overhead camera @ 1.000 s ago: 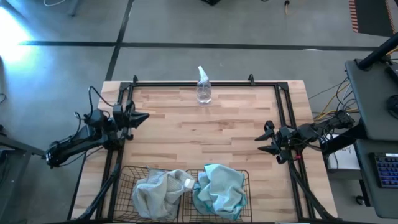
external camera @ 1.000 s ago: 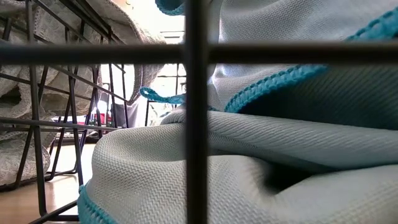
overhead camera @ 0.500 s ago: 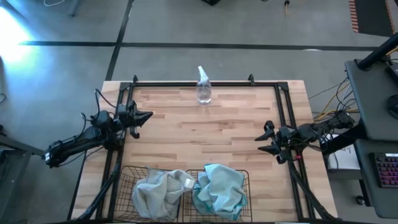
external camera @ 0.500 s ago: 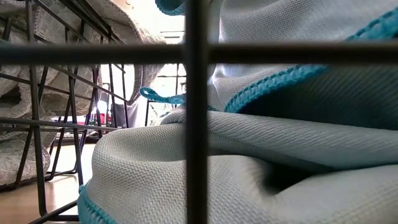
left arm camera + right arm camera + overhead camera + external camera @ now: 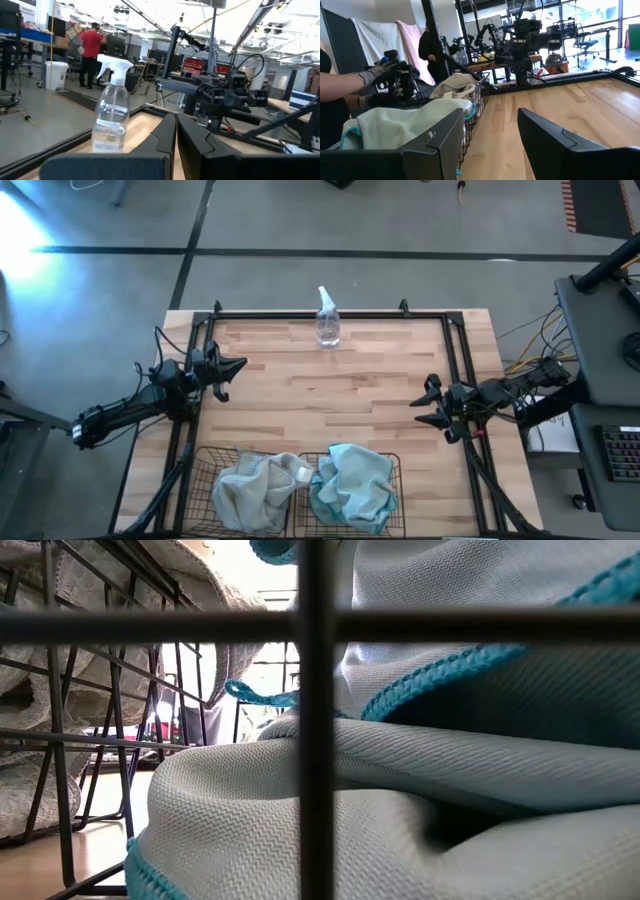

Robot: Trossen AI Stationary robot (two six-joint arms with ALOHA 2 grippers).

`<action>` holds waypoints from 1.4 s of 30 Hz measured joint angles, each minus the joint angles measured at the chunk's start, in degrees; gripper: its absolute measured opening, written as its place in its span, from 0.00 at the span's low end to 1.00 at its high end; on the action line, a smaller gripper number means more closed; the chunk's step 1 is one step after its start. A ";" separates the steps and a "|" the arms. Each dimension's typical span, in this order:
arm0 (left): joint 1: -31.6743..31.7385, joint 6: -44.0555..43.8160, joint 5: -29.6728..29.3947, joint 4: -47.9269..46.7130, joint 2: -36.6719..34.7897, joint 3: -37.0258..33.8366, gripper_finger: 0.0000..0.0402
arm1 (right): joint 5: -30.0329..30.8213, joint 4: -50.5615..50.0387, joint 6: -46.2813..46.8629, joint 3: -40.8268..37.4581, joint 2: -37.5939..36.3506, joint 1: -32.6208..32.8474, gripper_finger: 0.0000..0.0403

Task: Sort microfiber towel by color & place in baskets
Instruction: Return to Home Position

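Dark and pressed together with nothing between them, my left fingers (image 5: 230, 366) sit at 9 o'clock, just over the edge of the tabletop (image 5: 340, 395). They point inward across the bare boards. I judge they are out there because there is no cloth left for them to fetch, so the arm is parked clear of the work.

My left wrist view looks past them to the spray bottle (image 5: 327, 320). It stands upright at 12 o'clock by the far rail, well apart from the cloth and no part of this job.

Along the near edge at 6 o'clock, two wire baskets stand side by side, very close; I cannot tell whether they touch.
- **Left basket (image 5: 203, 465):** it holds the grey towel (image 5: 255, 492), bunched into a heap that fills it.
- **Right basket (image 5: 397, 468):** it holds the blue towel (image 5: 352, 485), crumpled the same way. In the low view its teal-stitched hem lies right up against the mesh.

I see no towel loose on the boards, so I judge each colour is in its own container and the sorting is done.

At 3 o'clock, by the right rail, my right fingers (image 5: 552, 142) are partly open and empty, aimed inward above the wood. I judge all that remains is settling both arms into rest. The only hazard I see is an arm catching a frame rail or a trailing cable.
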 joint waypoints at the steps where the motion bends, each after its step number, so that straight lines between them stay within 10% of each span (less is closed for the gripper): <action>1: 0.00 -0.21 -0.03 0.00 0.00 0.00 0.00 | 0.00 0.00 0.00 0.00 0.00 0.00 0.45; 42: 0.02 1.18 -0.03 -3.80 -0.07 -0.02 0.00 | 0.00 -0.02 -0.03 -0.01 0.00 0.00 0.45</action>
